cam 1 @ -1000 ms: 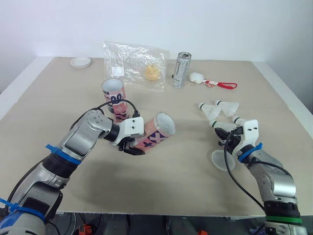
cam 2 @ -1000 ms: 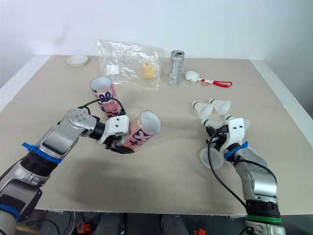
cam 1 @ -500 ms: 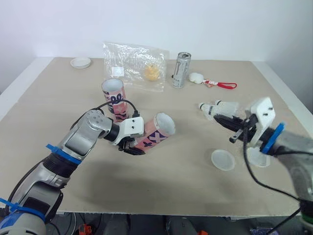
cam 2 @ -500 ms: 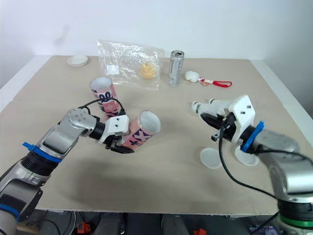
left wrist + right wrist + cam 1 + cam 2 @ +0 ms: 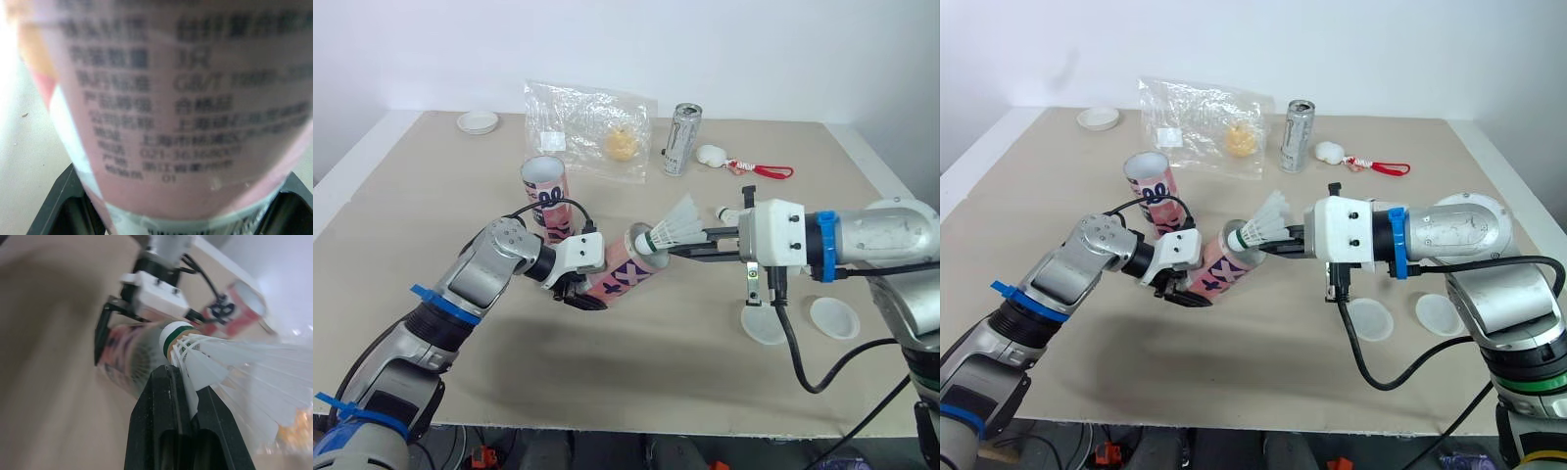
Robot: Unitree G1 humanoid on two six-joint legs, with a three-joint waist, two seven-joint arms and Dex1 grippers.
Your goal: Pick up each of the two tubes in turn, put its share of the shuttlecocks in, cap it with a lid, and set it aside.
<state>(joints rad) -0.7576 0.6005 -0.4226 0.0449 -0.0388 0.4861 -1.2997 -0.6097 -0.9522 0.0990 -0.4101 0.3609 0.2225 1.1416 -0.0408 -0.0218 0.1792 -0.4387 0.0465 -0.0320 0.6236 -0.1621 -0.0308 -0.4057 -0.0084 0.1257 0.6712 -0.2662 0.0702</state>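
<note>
A pink tube (image 5: 619,275) lies tilted just above the table, and my left gripper (image 5: 576,291) is shut on its lower end. Its open mouth faces right. My right gripper (image 5: 668,247) is shut on a white shuttlecock (image 5: 673,230), whose green-banded cork (image 5: 172,335) sits at the tube's mouth with the feathers pointing up and away. The second pink tube (image 5: 544,191) stands upright behind my left gripper. Two translucent lids (image 5: 763,324) (image 5: 834,316) lie flat under my right arm. Another shuttlecock (image 5: 728,212) shows behind the right gripper, partly hidden.
At the back lie a clear plastic bag (image 5: 592,132), a silver can (image 5: 681,140), and a white toy on a red lanyard (image 5: 710,155). A small white lid (image 5: 478,121) sits at the far left corner. The table's right edge runs close to my right arm.
My right gripper lifted a shuttlecock from the table's right side and carried it left to the held tube's mouth. The left gripper and its tube stayed put.
</note>
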